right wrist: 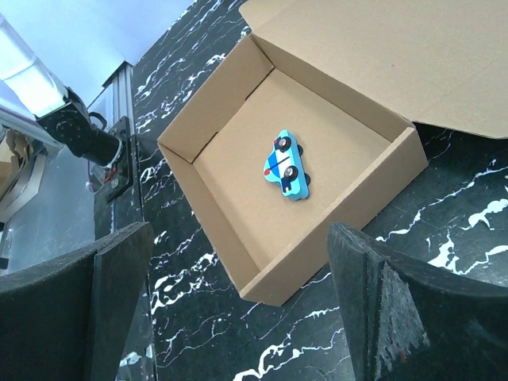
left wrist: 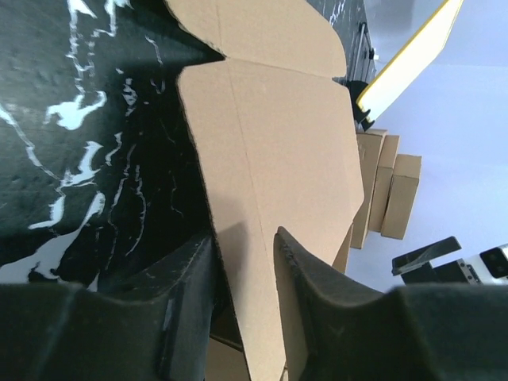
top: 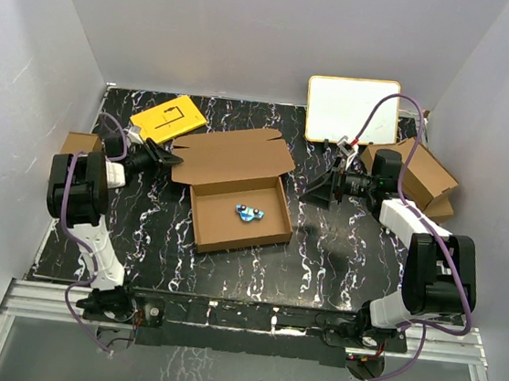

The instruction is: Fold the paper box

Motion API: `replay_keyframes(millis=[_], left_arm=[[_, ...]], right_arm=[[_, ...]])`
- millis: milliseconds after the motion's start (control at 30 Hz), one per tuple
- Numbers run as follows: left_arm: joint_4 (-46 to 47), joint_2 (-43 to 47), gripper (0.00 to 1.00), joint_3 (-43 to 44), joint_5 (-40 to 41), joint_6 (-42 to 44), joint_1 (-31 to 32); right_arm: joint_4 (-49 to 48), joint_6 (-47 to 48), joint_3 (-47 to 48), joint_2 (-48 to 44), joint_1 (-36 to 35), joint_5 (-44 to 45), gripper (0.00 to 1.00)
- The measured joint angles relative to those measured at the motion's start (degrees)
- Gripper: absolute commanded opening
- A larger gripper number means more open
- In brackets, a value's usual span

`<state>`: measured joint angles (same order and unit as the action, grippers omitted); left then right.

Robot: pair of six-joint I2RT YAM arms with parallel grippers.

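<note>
Left gripper (left wrist: 244, 236) straddles the open lid of the paper box (top: 230, 160), mid-table; whether its 2 fingers pinch it I cannot tell; right gripper (right wrist: 240, 230) hangs spread wide beside the tray; cardboard looks light, stiff, crease-prone, best held at the lid's edge.

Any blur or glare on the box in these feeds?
Top external: even light, plain brown corrugated cardboard mailer box sharp, no glare. Left wrist: its lid crisp, near black fingers dark and blurred. Right wrist: box interior sharp, fingers soft.
</note>
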<state>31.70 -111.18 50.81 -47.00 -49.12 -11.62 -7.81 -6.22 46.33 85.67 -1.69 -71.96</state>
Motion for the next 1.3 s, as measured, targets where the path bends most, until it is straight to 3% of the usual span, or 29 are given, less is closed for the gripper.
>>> replay_keyframes(millis=[300,600,1000,1300], left_arm=[[-0.1,1.5,0.0,0.1,0.1,2.7,1.5],[2.0,16.3,0.0,-6.5,3.1,9.8,3.7],[13.9,36.6,0.0,-23.3,5.7,17.2,11.4],[23.3,43.7,0.0,-30.2,6.7,19.6,13.4]], right_arm=[[0.2,0.2,0.0,0.0,1.1,0.0,0.99],[0.5,1.1,0.0,0.0,3.2,0.2,0.99],[5.6,8.3,3.4,0.0,6.3,7.5,0.99],[6.8,13.7,8.1,0.0,6.4,8.8,1.0]])
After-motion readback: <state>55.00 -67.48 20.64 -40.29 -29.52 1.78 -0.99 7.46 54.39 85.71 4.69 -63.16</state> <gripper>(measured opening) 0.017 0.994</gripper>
